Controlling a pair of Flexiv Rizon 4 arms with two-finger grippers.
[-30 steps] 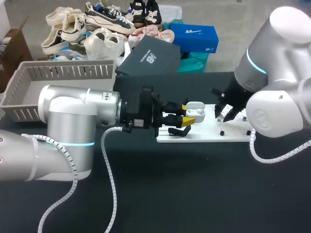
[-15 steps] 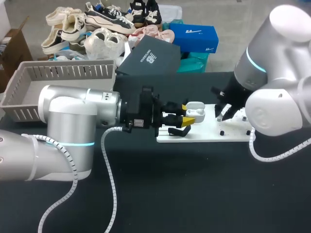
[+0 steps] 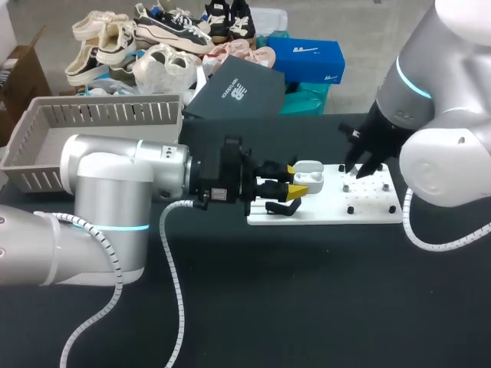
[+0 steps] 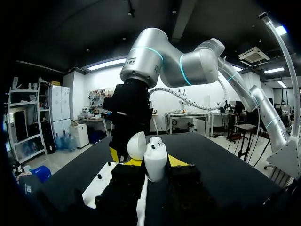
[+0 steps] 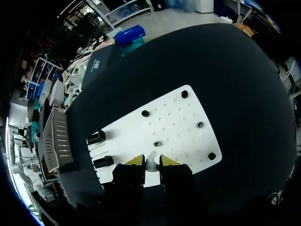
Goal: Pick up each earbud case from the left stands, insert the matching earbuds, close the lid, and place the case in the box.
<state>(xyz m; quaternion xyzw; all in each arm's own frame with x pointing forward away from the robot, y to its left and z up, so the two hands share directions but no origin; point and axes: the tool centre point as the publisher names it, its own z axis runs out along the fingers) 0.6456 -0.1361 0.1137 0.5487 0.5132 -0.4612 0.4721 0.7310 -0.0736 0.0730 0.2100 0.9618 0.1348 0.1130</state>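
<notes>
My left gripper [image 3: 294, 182] is shut on a white earbud case [image 3: 308, 175], held just above the left end of the white board [image 3: 368, 205]. The case [image 4: 155, 161] stands between the yellow tips with its lid [image 4: 137, 145] swung open. My right gripper [image 3: 354, 173] hangs over the middle of the board, right of the case. In the right wrist view its tips [image 5: 151, 163] pinch a small white earbud [image 5: 151, 161] above the board [image 5: 174, 125]. The right arm [image 4: 141, 52] looms just beyond the case.
A grey slatted basket [image 3: 92, 123] stands at the back left and a dark box [image 3: 238, 92] behind the board. Black pegs [image 5: 146, 113] dot the board, and two black stands [image 5: 96, 137] sit at its left end.
My right gripper has closed a little on the earbud and risen off the board, drawing back to the right. The left arm and case have not moved.
</notes>
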